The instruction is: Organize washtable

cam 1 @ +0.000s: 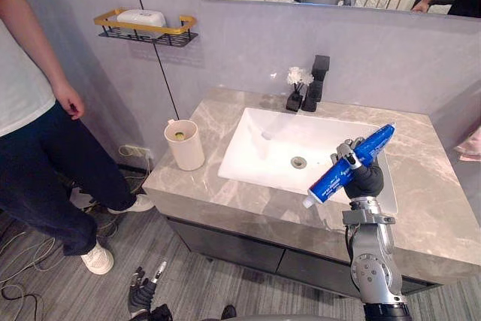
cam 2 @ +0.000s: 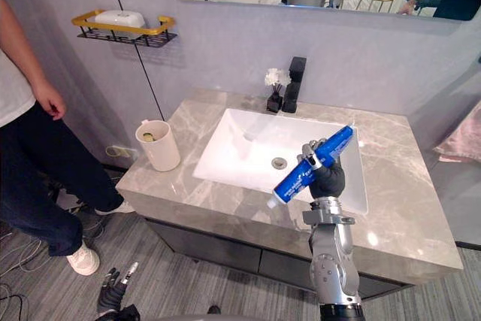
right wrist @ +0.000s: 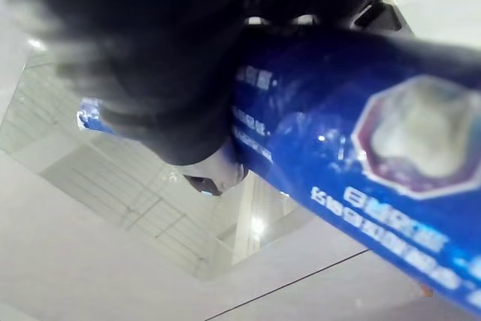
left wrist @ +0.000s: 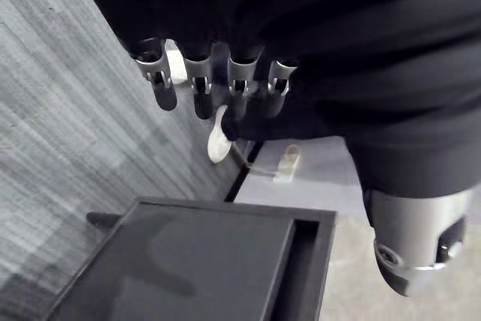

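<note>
One tube in curled right fingers

No text can be read. The blue toothpaste tube carries rows of white lettering and 1 hexagonal emblem with a pale shape inside it. The characters cannot be made out.
</note>
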